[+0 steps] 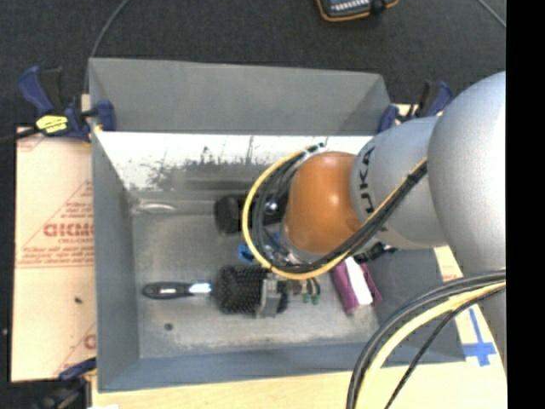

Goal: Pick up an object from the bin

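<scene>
Down at the bin's front middle: the gripper [274, 296] sits low over the grey floor, right at the right-hand end of a black hairbrush [223, 290].
Gripper: a small grey metal part of it shows below the wrist, against the brush's bristled head; whether it touches the bristles or stands just off them I cannot tell.
Jaws: open or closed cannot be told, since the wrist above hides most of the tool.
Hairbrush: lies flat along the front of the floor. Its thin handle points to the view's left, and a pale band shows where the handle meets the round, dark head.
Orange cover [319, 203]: a rounded dome on the wrist, above the gripper, ringed by a yellow cable [249, 203].
Arm [443, 177]: a broad silver-grey body coming in over the bin's right rim.
Black round thing [228, 214]: on the floor toward the back, just left of the cover and apart from the brush; probably a cap or knob.
Purple thing [349, 286]: oblong with a white part, lying tilted to the right of the gripper, under the arm.
Green bits [308, 295]: small pieces between the gripper and the purple thing, too small to name.
Bin [115, 254]: grey metal with sloping walls, its floor bare at the left.
</scene>
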Tool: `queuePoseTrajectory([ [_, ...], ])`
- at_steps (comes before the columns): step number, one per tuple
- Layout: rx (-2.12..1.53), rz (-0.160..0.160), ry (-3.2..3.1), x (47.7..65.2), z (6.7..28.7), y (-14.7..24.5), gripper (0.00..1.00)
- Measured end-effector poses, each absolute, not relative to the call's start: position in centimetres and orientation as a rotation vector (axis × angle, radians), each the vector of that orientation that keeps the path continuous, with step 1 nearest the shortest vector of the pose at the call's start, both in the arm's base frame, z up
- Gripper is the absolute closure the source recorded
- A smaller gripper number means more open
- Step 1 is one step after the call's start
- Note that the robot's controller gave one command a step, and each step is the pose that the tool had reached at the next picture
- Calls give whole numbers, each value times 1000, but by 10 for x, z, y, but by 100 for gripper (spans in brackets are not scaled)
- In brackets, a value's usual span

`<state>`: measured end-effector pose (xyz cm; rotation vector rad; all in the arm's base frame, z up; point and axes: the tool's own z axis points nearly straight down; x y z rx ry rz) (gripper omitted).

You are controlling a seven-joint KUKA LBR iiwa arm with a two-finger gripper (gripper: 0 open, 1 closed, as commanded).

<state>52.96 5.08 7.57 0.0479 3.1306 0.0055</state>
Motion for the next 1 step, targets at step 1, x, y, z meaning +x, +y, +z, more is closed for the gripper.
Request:
queuePoseTrajectory([
  [1, 49, 4, 3140, 527, 104, 50, 100],
])
